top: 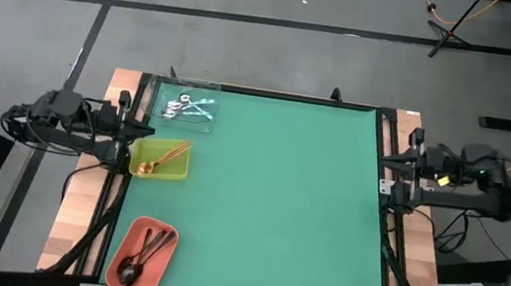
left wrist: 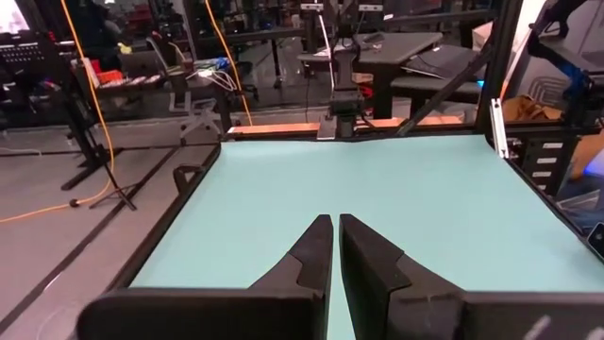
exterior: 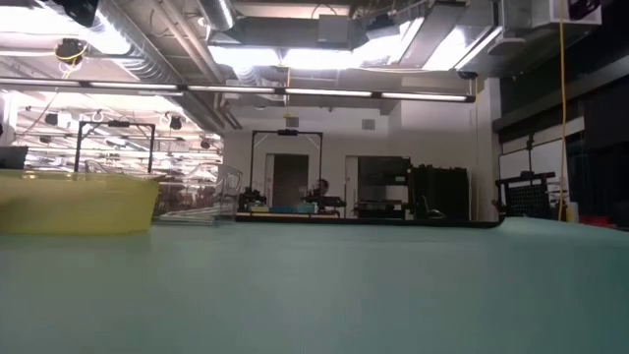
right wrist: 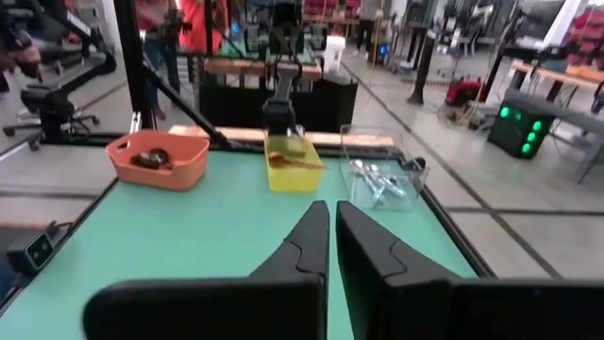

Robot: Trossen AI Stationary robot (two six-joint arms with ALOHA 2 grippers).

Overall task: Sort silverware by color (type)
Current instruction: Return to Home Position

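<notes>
Along the green table's (top: 282,166) sides, left gripper (left wrist: 335,225) and right gripper (right wrist: 332,208) hang, jaws closed, empty. Settling both slowly seems best.

1 camera looks straight down, 1 level across, 2 wrist cameras face inward; all share the green table (top: 278,195).

Green table (top: 277,204): clear tray (top: 211,95), yellow tray (top: 178,167), orange tray (top: 133,233) in row along left edge.

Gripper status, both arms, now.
Left gripper: closed, holding nothing, at the left edge of the table.
Right gripper: closed, holding nothing, at the right edge.
</notes>
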